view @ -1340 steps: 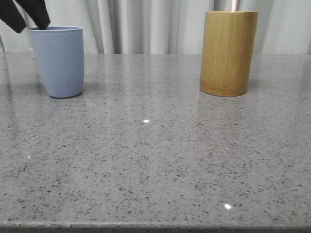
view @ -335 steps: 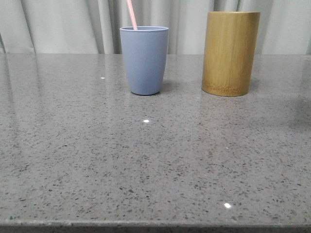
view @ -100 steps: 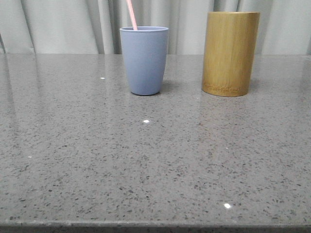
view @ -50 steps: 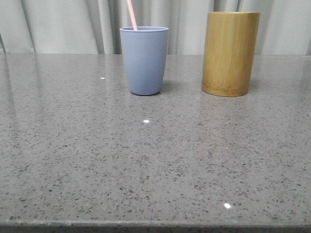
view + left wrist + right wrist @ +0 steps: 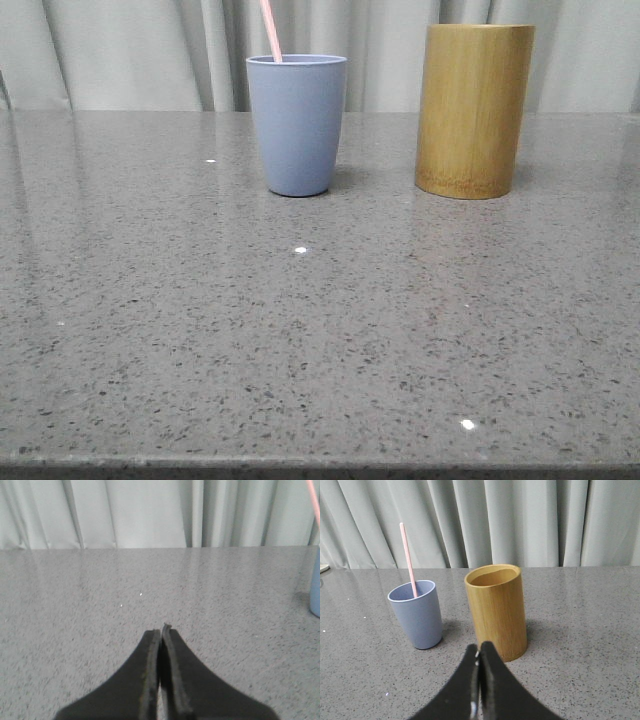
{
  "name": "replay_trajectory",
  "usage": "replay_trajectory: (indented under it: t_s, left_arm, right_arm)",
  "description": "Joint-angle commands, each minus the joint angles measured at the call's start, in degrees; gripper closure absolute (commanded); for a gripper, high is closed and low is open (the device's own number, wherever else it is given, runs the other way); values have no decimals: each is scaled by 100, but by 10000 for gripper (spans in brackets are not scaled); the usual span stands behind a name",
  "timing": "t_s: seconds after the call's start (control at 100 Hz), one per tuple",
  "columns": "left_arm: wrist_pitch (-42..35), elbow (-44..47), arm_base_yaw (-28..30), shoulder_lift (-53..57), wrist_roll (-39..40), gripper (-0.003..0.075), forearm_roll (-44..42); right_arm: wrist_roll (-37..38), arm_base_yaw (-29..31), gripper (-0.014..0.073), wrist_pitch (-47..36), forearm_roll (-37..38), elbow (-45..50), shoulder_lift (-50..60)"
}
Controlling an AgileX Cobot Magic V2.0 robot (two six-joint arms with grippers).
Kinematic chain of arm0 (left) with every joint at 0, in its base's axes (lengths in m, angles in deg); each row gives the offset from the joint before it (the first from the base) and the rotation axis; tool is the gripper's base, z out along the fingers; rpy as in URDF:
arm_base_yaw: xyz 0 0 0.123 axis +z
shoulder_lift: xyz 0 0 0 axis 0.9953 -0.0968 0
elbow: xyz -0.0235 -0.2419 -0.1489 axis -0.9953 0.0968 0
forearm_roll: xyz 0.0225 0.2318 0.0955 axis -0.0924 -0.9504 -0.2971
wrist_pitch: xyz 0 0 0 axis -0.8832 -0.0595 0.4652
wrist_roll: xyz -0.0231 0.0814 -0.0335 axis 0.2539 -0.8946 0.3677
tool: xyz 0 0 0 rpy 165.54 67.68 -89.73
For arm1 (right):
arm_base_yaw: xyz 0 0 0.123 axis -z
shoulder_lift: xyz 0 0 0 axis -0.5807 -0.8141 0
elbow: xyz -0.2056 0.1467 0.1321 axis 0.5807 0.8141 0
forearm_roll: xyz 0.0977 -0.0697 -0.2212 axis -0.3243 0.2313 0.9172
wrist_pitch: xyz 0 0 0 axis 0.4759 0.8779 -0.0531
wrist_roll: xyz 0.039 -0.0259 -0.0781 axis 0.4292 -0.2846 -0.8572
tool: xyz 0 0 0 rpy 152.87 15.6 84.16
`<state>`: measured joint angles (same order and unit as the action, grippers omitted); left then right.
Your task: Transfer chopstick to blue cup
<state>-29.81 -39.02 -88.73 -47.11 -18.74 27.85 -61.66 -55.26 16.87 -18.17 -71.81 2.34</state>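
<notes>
Standing in the blue cup (image 5: pixel 297 125) on the counter (image 5: pixel 320 330), the chopstick (image 5: pixel 271 30) is leaning; the transfer looks done; both hands, left hand (image 5: pixel 161 637) and right hand (image 5: pixel 479 655), are sitting closed and empty, needing only to stay clear.

Lab-like: speckled countertop (image 5: pixel 300 330), curtain (image 5: pixel 120 50) backdrop

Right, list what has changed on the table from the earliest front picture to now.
The blue cup moved from the far left toward the middle of the table, nearer the bamboo cylinder. The chopstick, which rose from the bamboo cylinder then, now stands in the blue cup, leaning left. The dark gripper that hung over the cup is gone from the front view. The bamboo cylinder stayed put; nothing has shifted in the last few seconds.
</notes>
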Motion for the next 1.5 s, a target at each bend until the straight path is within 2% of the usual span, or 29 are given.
replay_trajectory:
  t_s: [0.0,0.42,0.47,1.49]
  left_arm:
    - [-632,94,123,72,33,739,89]
    - [-1225,1282,360,834,33,739,131]
    - [-949,1268,360,1029,33,739,131]
    - [-998,1268,360,1007,33,739,131]
  right_arm:
    - [-38,34,699,-412,44,-149,-31]
    - [-38,34,699,-412,44,-149,-31]
    - [-38,34,699,-412,44,-149,-31]
    - [-38,34,699,-408,44,-149,-43]
